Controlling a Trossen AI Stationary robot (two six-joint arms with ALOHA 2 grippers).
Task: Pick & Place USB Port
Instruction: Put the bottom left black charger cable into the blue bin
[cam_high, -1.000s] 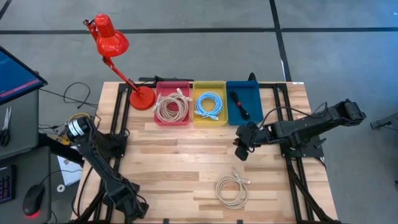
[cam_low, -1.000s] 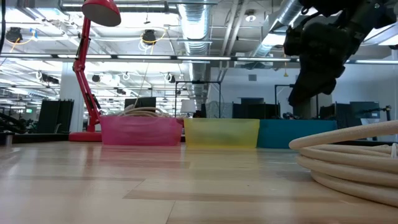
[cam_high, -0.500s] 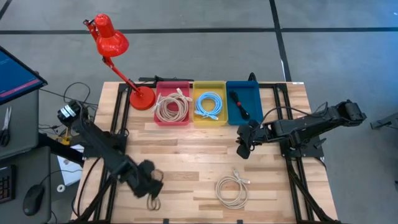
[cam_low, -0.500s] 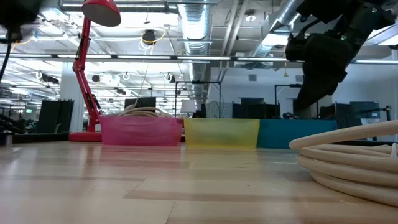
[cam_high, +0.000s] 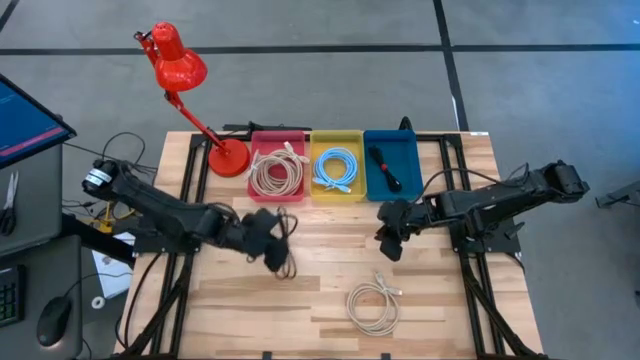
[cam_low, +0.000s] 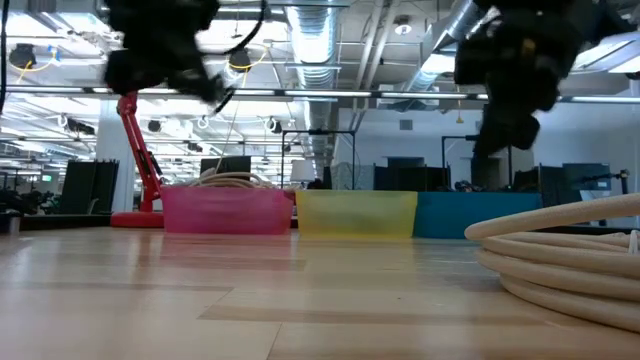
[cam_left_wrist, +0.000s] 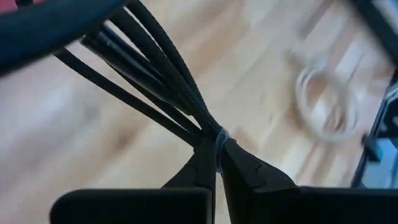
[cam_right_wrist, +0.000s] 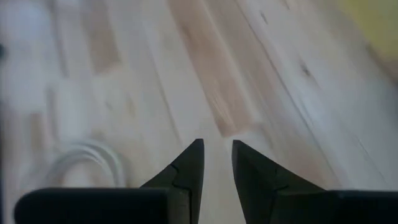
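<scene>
My left gripper (cam_high: 268, 238) hovers over the table's left-middle, in front of the pink bin, shut on a black cable bundle (cam_high: 283, 262). In the left wrist view the bundle's strands (cam_left_wrist: 143, 68) fan out from the fingers. My right gripper (cam_high: 389, 238) hangs above the table in front of the blue bin, fingers slightly open (cam_right_wrist: 217, 152) and touching nothing. A white coiled cable (cam_high: 374, 306) lies flat on the table near its near edge, and it fills the right of the low view (cam_low: 570, 250). My left gripper pinches the black cable bundle between its two fingers at the gathered, tied point (cam_left_wrist: 217, 138) where the strands meet. The loops spread away beyond the fingertips. In the low view the gripper (cam_low: 165, 50) is high above the table, so the bundle is lifted clear.
Three bins stand in a row at the far edge: pink (cam_high: 277, 165) with a beige cable, yellow (cam_high: 337, 165) with a blue cable, blue (cam_high: 392, 163) with a black cable. A red desk lamp (cam_high: 228, 157) stands at the far left. Bare wood lies between the arms.
My left arm has swung from the table's near-left corner toward the far edge and the right, carrying the black cable bundle up and over the table's left-middle. My right gripper has stayed about where it was.
</scene>
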